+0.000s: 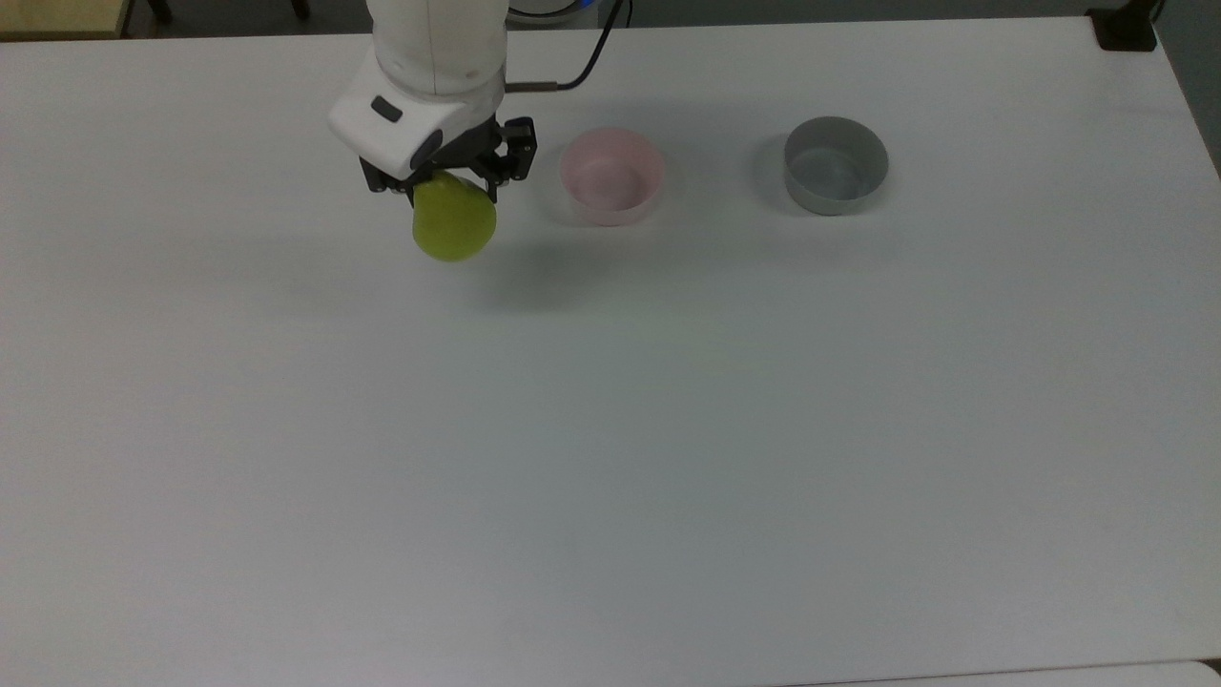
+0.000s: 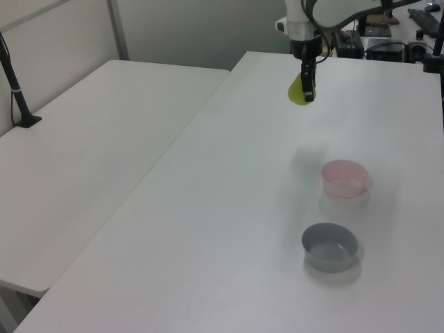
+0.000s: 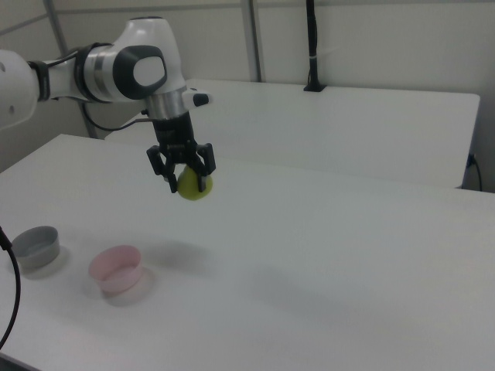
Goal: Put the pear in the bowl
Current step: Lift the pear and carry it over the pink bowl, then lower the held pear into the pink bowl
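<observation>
My gripper (image 1: 448,186) (image 2: 306,87) (image 3: 189,176) is shut on the yellow-green pear (image 1: 453,223) (image 2: 297,91) (image 3: 193,188), which hangs well above the table. The pale pink bowl (image 1: 611,176) (image 2: 343,177) (image 3: 117,270) stands on the table, to the right of the pear in the top view and lower left of it in the right view. The pear's shadow falls on the table beside the bowl.
A grey straight-sided bowl (image 1: 836,164) (image 2: 330,246) (image 3: 34,249) stands beyond the pink one, at the top view's right. The white table (image 1: 610,458) is wide and bare in front. A second white table (image 2: 90,152) adjoins it, with a black post (image 3: 312,46).
</observation>
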Robot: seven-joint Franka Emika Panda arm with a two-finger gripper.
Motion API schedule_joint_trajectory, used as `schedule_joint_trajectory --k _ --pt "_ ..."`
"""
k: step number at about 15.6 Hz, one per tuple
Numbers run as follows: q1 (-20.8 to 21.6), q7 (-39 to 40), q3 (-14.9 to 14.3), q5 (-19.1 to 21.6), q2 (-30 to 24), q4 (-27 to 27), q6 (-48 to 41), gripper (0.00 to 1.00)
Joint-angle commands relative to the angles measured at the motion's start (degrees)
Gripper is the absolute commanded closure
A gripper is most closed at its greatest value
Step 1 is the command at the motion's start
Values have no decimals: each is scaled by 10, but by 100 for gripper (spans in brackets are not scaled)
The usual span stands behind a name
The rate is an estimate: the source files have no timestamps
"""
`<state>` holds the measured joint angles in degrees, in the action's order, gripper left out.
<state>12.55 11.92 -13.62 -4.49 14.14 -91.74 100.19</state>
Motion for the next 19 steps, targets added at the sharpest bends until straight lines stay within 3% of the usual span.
schedule_joint_trajectory --k 1,6,8,19 --pt "51 10 -13 8 -34 -19 -38 93" --pt "132 3 -20 8 -87 -67 -72 93" --pt "185 2 -42 8 -97 -83 -90 93" --pt "226 5 -41 1 -72 -146 -95 93"
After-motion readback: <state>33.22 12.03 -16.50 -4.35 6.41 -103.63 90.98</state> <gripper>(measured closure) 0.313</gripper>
